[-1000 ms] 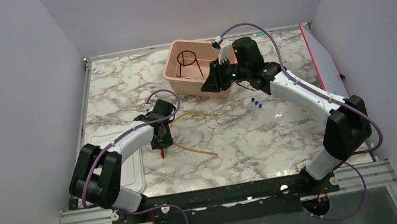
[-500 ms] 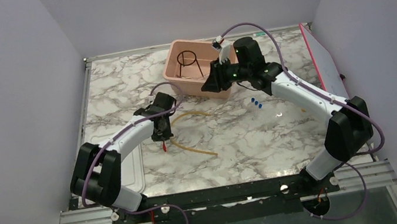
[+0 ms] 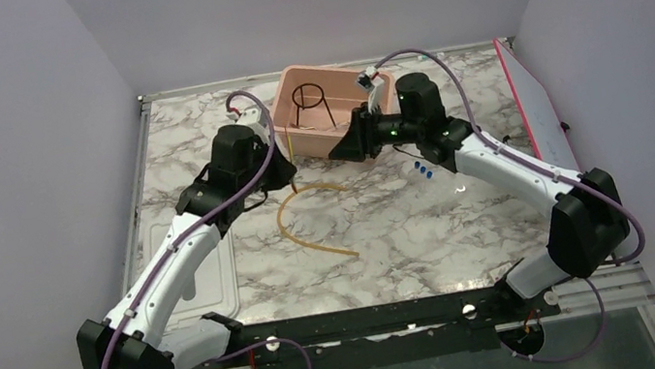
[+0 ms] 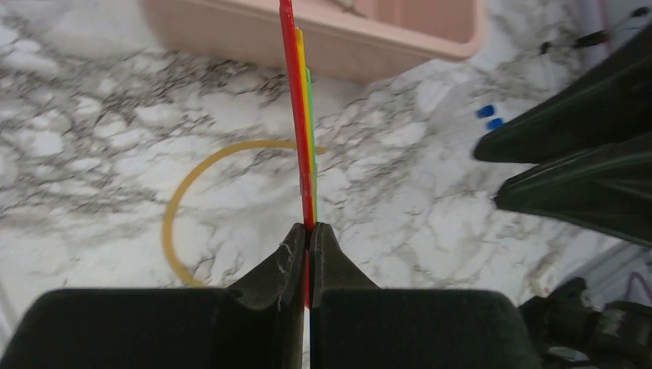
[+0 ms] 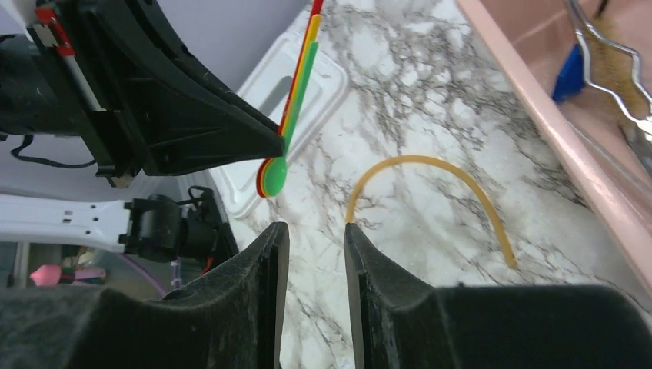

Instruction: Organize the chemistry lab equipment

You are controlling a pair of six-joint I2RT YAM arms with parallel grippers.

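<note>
Black ring stand [image 3: 308, 101] and silver tongs [image 5: 607, 54] sit in the pink tub [image 3: 309, 140]; left gripper [image 4: 308, 231] fingers pinch stacked coloured spoons [image 4: 300, 115] near it, right gripper [image 5: 315, 231] fingers are parted and empty; tan tube [image 3: 296, 228] and blue pieces [image 3: 421, 168] are not yet off the tabletop [image 3: 390, 234].

Count: 1 pink tub [image 3: 279, 121] at the table's far edge, holding 1 black wire ring stand [image 3: 307, 99], 1 pair of silver tongs [image 5: 590, 40] and 1 blue item [image 5: 570, 73] I can't identify. On the table: 1 tan rubber tube [image 3: 282, 223], 3 tiny blue pieces [image 3: 421, 169] in the top view (left wrist view catches only 2), and 1 white lid [image 3: 211, 280] by the near left corner. Off the table: 3 flat scoops [image 5: 272, 173] stacked as one bundle, 1 each red, yellow, green.
</note>
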